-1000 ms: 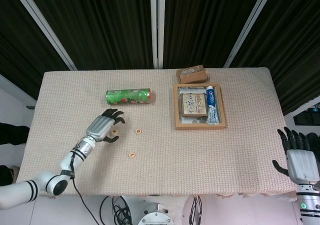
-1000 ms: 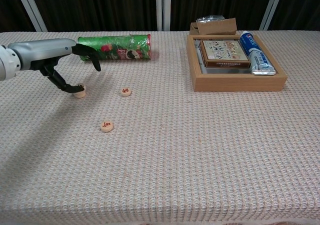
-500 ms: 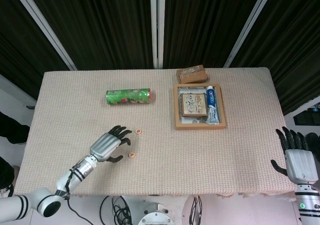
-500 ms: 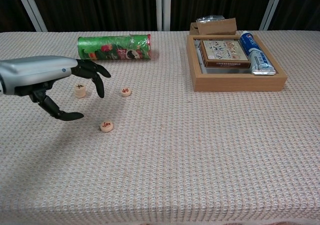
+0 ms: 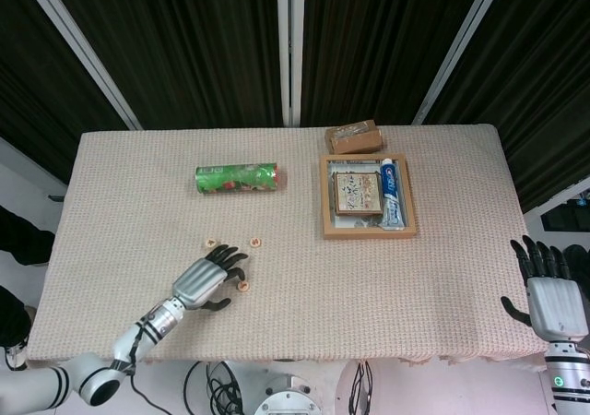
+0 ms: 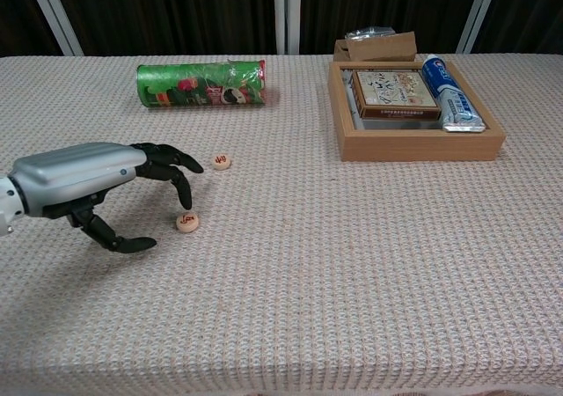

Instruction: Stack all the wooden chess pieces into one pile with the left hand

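Note:
Four round wooden chess pieces, two of them stacked, lie on the woven cloth. The stack of two sits at the left, one [image 5: 255, 243] [image 6: 223, 161] piece to its right, and one [image 5: 243, 286] [image 6: 186, 223] nearer the front edge. My left hand [image 5: 207, 281] [image 6: 97, 185] hovers open just left of the front piece, fingers spread, fingertips close above it and thumb low beside it. It holds nothing. In the chest view the hand hides the left stack. My right hand [image 5: 553, 300] stays open off the table's right front corner.
A green snack can [image 5: 237, 178] [image 6: 201, 84] lies on its side behind the pieces. A wooden tray [image 5: 368, 234] [image 6: 422, 145] with a box and a toothpaste tube sits at the right. A brown packet [image 5: 354, 137] lies behind the tray.
My left hand has left the left-most stack where it lay and drawn back toward the table's front, now beside the front piece. The pieces and right hand have not moved.

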`<action>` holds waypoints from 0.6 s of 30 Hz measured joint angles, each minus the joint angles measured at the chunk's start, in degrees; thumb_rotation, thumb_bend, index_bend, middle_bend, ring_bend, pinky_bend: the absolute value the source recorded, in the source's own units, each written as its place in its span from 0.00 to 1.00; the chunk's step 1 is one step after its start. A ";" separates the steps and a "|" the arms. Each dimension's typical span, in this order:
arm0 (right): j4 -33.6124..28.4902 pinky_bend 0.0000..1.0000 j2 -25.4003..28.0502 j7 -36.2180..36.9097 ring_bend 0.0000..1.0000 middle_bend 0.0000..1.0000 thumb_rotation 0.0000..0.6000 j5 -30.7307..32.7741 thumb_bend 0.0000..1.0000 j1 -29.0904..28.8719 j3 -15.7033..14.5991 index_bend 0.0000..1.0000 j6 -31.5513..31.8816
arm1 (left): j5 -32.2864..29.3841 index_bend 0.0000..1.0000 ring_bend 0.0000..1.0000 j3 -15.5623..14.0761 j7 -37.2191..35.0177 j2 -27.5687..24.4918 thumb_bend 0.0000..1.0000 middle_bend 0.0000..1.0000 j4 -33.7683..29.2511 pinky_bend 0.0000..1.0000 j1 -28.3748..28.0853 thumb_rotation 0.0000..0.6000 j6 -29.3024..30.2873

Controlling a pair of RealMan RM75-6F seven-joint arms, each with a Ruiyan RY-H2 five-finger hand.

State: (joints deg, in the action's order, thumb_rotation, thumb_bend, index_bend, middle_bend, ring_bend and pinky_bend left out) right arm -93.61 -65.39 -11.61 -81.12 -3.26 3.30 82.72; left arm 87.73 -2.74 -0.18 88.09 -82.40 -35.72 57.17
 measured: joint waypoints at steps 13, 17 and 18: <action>0.48 0.00 0.27 0.90 0.00 0.00 1.00 0.61 0.16 0.30 0.09 0.00 0.01 | -2.59 0.37 0.00 2.31 -1.07 3.20 0.28 0.08 2.95 0.02 -2.51 1.00 -4.59; 0.85 0.00 0.32 1.37 0.00 0.00 1.00 0.62 0.16 0.40 0.04 0.00 -0.01 | -3.26 0.41 0.00 2.81 -0.29 3.65 0.28 0.08 3.70 0.01 -2.87 1.00 -4.99; 0.97 0.00 0.33 1.52 0.00 0.00 1.00 0.66 0.16 0.41 0.04 0.00 -0.05 | -3.34 0.42 0.00 2.86 -0.11 3.64 0.28 0.09 3.68 0.01 -2.89 1.00 -5.01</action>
State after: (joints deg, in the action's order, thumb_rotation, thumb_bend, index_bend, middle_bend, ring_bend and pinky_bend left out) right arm -92.64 -65.06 -10.10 -80.47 -2.85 3.34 82.67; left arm 84.39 0.12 -0.30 91.73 -78.72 -38.61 52.16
